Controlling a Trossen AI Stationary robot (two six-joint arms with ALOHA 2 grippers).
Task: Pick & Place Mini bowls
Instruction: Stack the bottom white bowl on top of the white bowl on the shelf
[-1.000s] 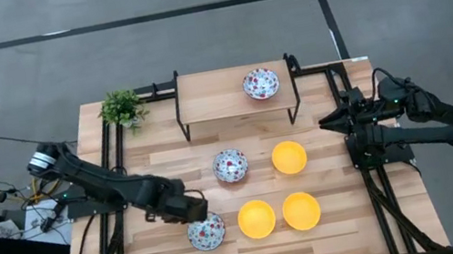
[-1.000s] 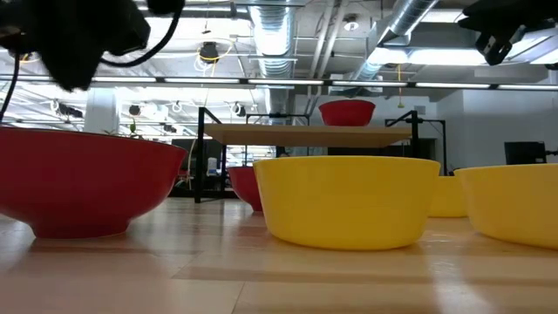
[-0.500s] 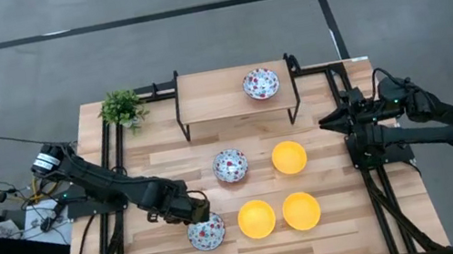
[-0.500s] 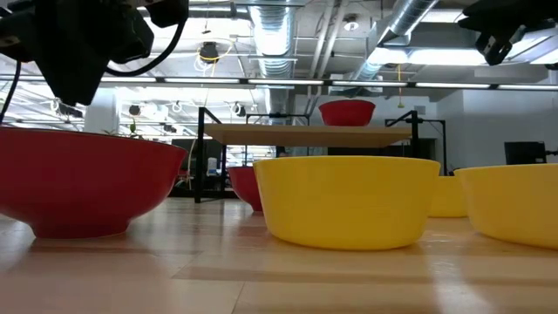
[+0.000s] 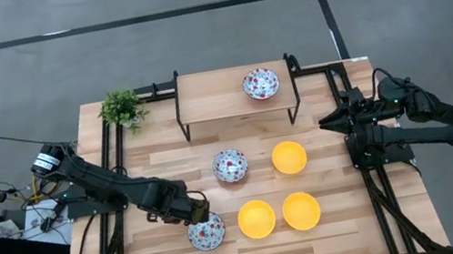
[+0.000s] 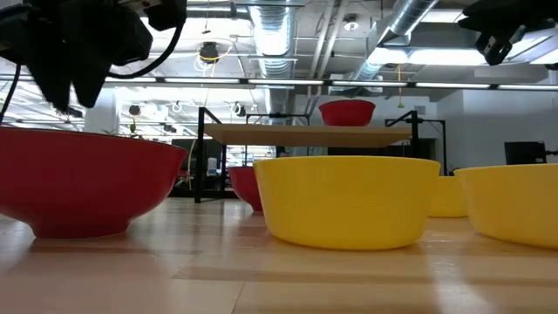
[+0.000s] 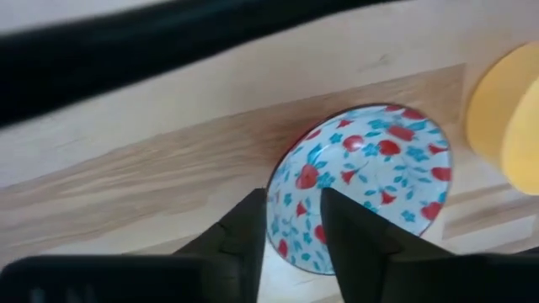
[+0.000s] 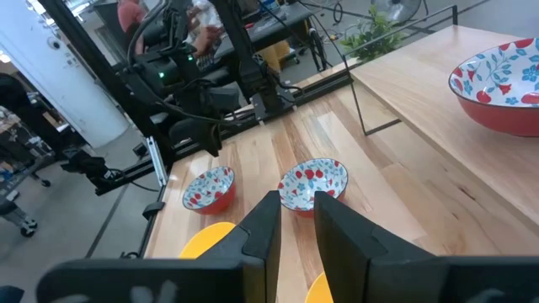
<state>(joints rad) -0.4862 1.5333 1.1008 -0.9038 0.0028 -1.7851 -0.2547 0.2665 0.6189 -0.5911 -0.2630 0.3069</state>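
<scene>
Three floral bowls: one on the raised shelf (image 5: 261,83), one mid-table (image 5: 230,165), one near the front (image 5: 206,233). Three yellow bowls (image 5: 289,157), (image 5: 257,219), (image 5: 301,210) rest on their bases on the table. My left gripper (image 5: 197,213) is open above the front floral bowl's far-left rim (image 7: 282,181). In the left wrist view one finger (image 7: 253,223) stands outside the rim and the other (image 7: 345,223) over the inside. In the low view it (image 6: 71,98) hangs just above that bowl's red outside (image 6: 83,183). My right gripper (image 5: 322,123) waits at the table's right edge, slightly open and empty.
A wooden shelf on a black frame (image 5: 222,100) stands at the table's far middle. A small green plant (image 5: 122,107) sits at the far left corner. Black rails (image 5: 108,165) run along both sides. Bare wood lies left of the front floral bowl.
My left gripper has stayed almost in place above the front floral bowl's rim. The bowls have not moved.
</scene>
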